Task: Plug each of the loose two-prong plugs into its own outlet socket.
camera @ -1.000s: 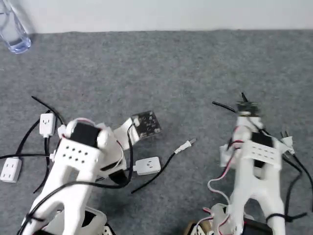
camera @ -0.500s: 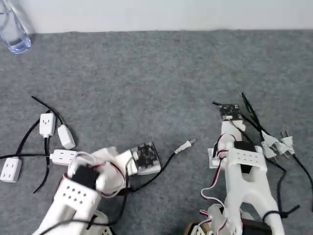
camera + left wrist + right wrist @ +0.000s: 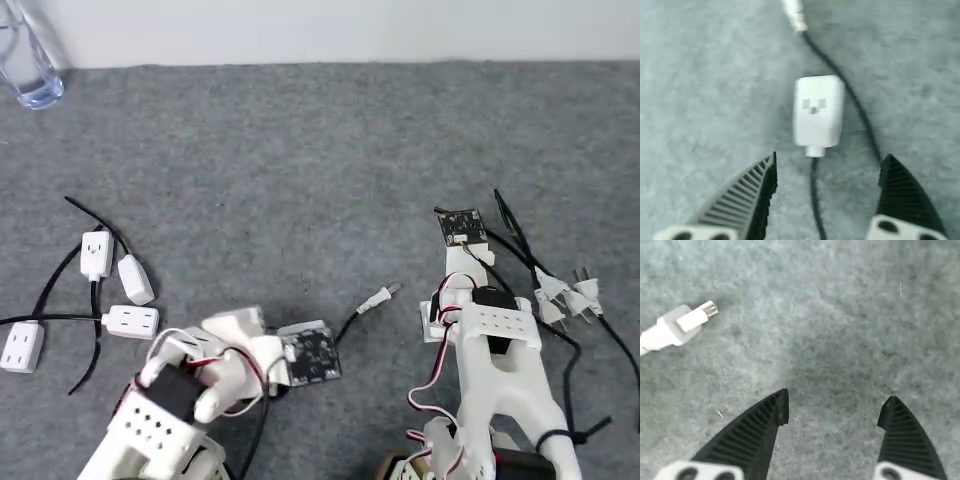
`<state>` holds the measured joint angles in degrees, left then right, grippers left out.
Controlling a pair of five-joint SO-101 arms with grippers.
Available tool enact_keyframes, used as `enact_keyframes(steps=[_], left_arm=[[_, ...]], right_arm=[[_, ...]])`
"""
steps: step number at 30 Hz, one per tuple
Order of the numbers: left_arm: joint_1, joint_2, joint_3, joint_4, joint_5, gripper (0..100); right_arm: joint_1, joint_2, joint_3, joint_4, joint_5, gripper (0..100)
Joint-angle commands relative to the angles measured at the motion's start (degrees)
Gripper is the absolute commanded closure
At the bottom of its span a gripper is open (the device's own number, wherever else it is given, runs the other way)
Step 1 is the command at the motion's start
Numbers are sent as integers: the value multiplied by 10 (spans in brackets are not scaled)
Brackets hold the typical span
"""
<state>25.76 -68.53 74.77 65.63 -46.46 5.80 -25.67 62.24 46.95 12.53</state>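
Observation:
A white outlet socket (image 3: 819, 111) on a black cord lies on the grey carpet just ahead of my left gripper (image 3: 825, 172), which is open above the cord. Beyond the socket lies a white two-prong plug (image 3: 794, 12), also seen mid-table (image 3: 378, 297). My right gripper (image 3: 836, 405) is open over bare carpet, with the same plug (image 3: 677, 325) off to one side. Three more loose plugs (image 3: 565, 293) lie on black cords at the right. Further white sockets (image 3: 130, 320) sit at the left.
Black cords (image 3: 60, 300) tangle around the left sockets, one of which lies on its side. A clear bottle (image 3: 25, 60) stands at the far left corner. The left arm (image 3: 190, 390) and right arm (image 3: 495, 340) fill the near edge.
The left arm has drawn back toward the near edge and swung its wrist right over the socket. The right arm has shifted left, uncovering the plugs at the right.

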Motion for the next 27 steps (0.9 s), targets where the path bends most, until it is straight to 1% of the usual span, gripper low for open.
enact_keyframes(steps=[1, 9, 13, 15, 18, 20, 23, 27], left_arm=[[49, 44, -5, -22, -10, 686], [61, 133, -6, -133, -10, 686], [61, 193, -7, -156, -24, 686], [63, 215, -15, -149, -24, 686], [64, 227, -36, -111, -22, 687], [63, 220, -53, -94, -17, 687], [64, 203, -77, -70, 21, 687], [86, 178, -86, -36, 23, 687]], right_arm=[[-3, -11, -3, -9, -3, 703], [-3, -11, -3, -9, -3, 703], [-5, -11, -3, -13, -3, 703], [-5, -11, -3, -14, 0, 703], [-6, -11, -3, -14, 10, 703], [-7, -11, -3, -14, 10, 703], [-7, -11, -3, -14, 10, 703], [-7, -11, -2, -14, 11, 703]])
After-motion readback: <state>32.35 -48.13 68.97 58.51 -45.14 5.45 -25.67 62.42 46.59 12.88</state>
